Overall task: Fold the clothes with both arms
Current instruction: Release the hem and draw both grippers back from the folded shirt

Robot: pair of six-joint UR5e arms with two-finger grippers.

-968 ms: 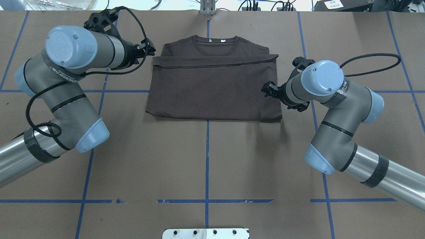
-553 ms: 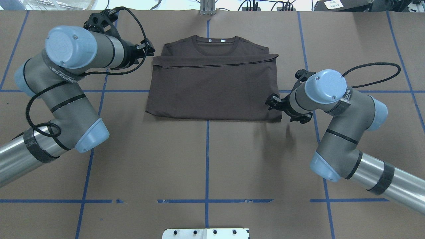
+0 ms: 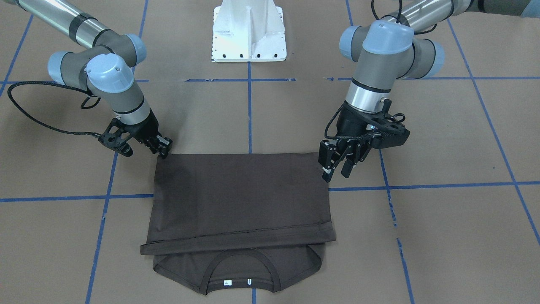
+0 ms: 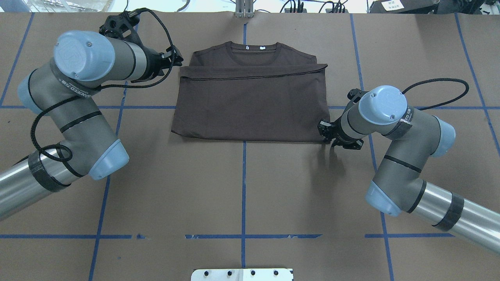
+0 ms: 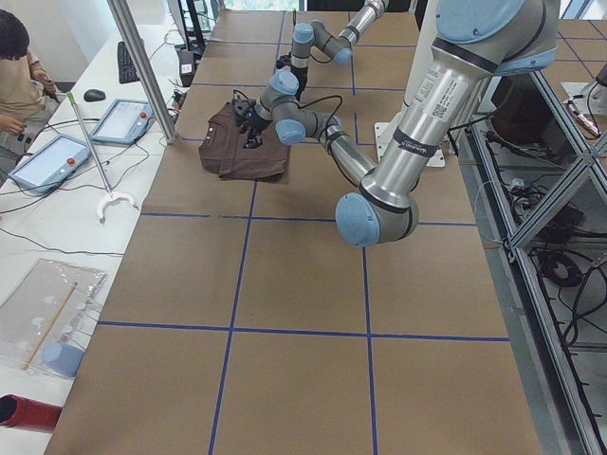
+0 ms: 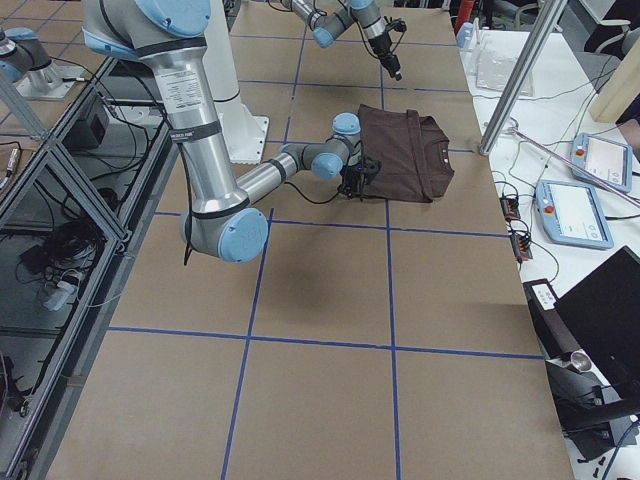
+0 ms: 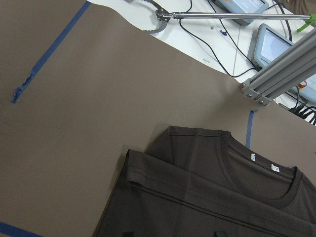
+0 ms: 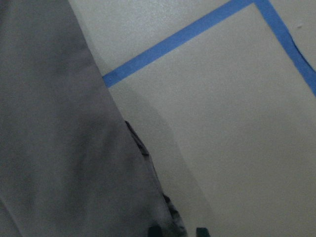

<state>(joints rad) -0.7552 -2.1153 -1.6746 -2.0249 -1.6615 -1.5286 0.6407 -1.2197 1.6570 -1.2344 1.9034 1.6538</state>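
Finding: the T-shirt (image 4: 250,105) lies flat on the table (image 4: 242,187), folded once. Its hem is brought up to lie just short of the collar (image 4: 254,58), which shows with its white labels. The folded panel's long axis runs crosswise to the collar's centre line, from one arm's side to the other.

Right gripper (image 3: 163,149): low at the corner of the fold edge, the corner farthest from the collar on the right arm's side. In the right wrist view the two fingertips (image 8: 155,230) stand a narrow gap apart, with the cloth's edge running in between them. Whether they have pinched the cloth cannot be told.

Left gripper (image 3: 335,172): raised off the table, just outside the hem's end on the side of the collar opposite the right gripper. Its jaws stand wide apart and carry nothing.

Assessment: the move turns on the right gripper, which is at the cloth, while the left is beside it and above. From the right jaws the cloth extends inward, toward the collar's centre line. Any lift at that corner would likely carry it along the long axis
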